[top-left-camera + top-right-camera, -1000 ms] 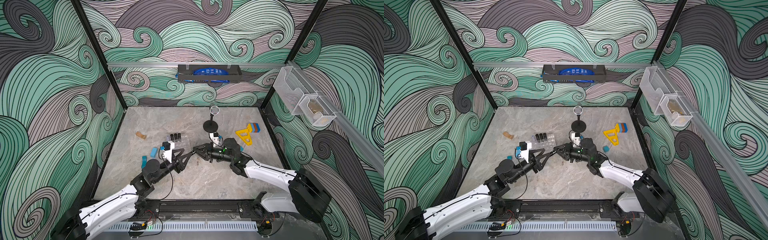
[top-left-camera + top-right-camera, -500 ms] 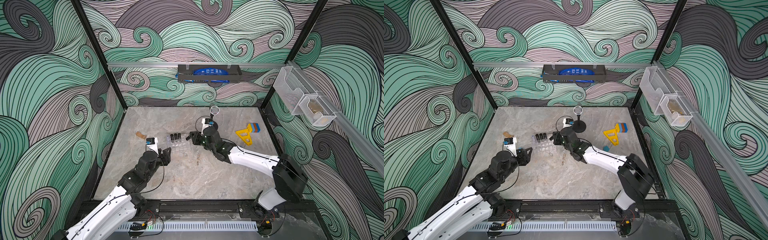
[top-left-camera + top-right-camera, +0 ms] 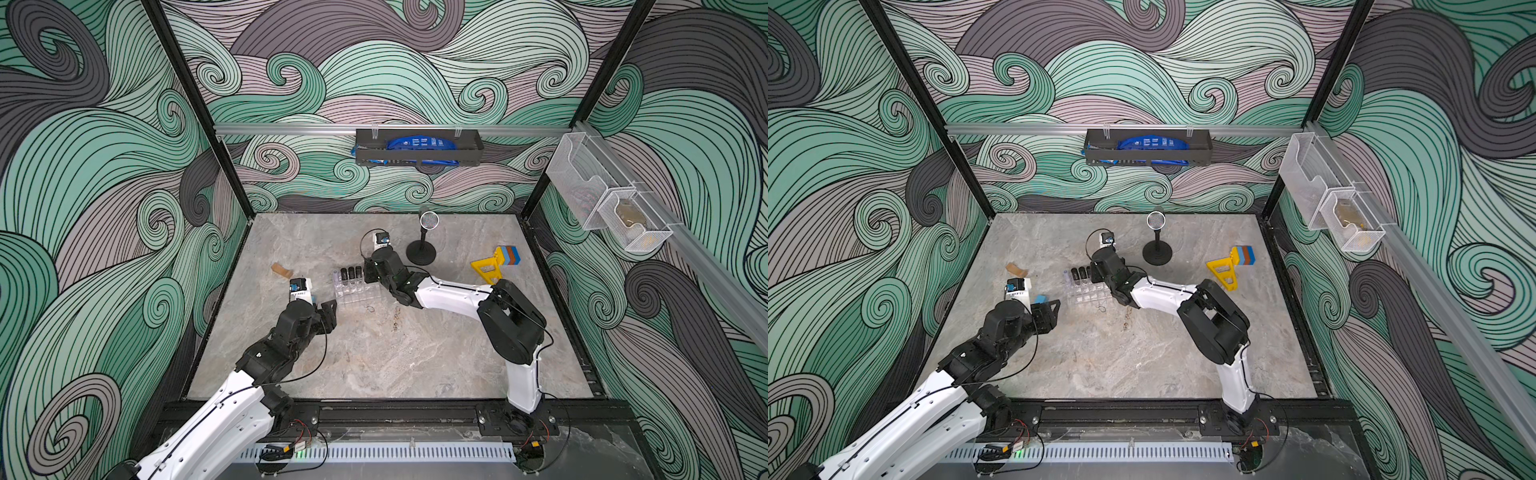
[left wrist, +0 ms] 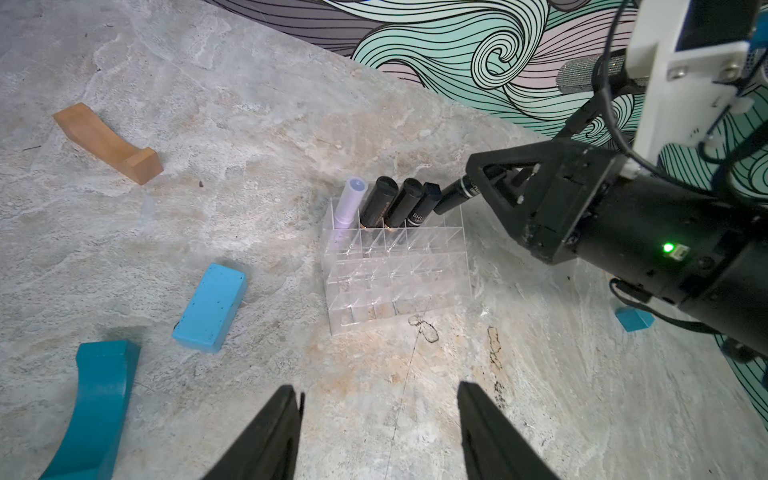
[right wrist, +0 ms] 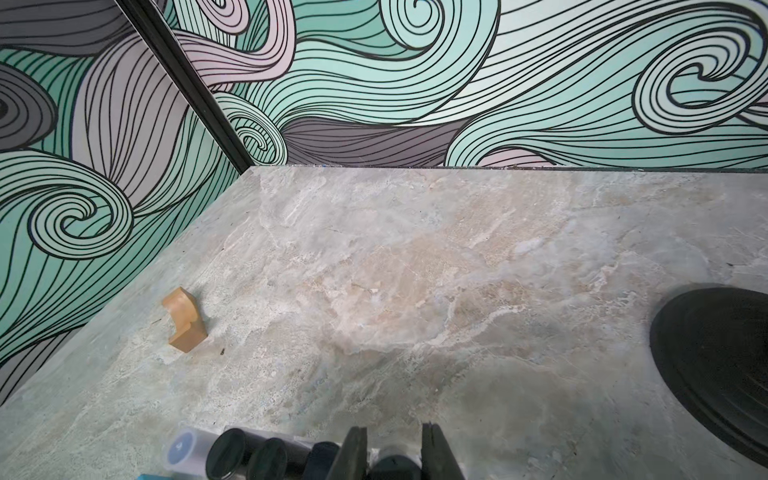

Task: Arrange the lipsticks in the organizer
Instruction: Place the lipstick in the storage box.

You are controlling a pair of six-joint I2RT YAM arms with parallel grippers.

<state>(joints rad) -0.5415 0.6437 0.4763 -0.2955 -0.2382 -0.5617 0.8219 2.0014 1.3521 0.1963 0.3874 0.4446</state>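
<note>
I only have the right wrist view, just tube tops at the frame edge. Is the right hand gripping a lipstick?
Observer: Yes. The left wrist view shows the right hand shut on a black lipstick, tilted, its lower end at the back row of the organizer.
Operator: Where are the others?
Observer: Three black lipsticks stand in that back row beside a lavender tube.
Operator: And the left hand?
Observer: The left hand is open and empty, short of the organizer.

Bright, even, diffuse light; soft faint shadows on table [image 3: 415, 357]; wrist views bowed at edges.
</note>
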